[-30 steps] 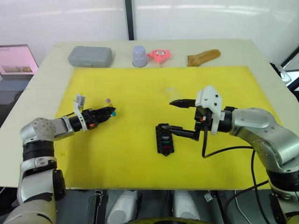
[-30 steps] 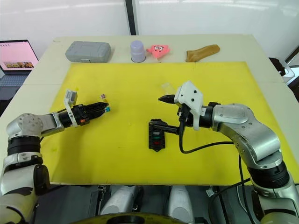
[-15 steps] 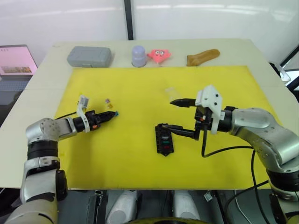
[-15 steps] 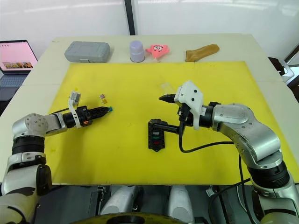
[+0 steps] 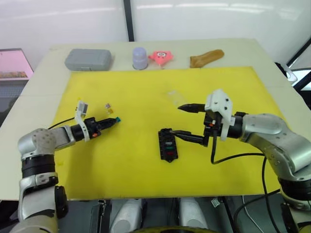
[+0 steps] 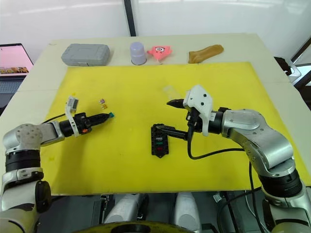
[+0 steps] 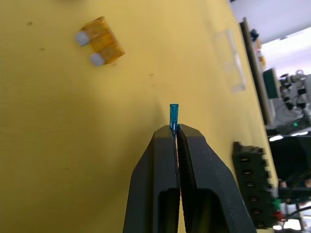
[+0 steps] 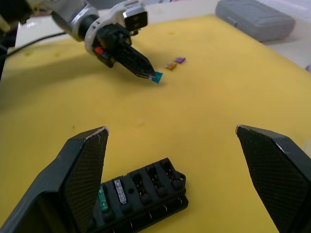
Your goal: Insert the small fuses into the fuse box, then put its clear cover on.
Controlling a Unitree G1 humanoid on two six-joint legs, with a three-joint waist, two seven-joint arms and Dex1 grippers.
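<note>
left gripper [image 5: 115,120] pinches a teal fuse [image 7: 173,114], fuse box [image 5: 167,144] well off to its right w/ long axis near-far, beside the wide-open right gripper [image 5: 177,119]

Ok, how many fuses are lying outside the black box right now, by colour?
1 teal fuse, pinched in the left hand
1 tan fuse, on the mat
1 purple fuse, on the mat
Total: 3

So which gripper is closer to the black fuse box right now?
Right. The right gripper hangs open directly over the fuse box; the left gripper is off to its left, pinching a teal fuse.
</note>
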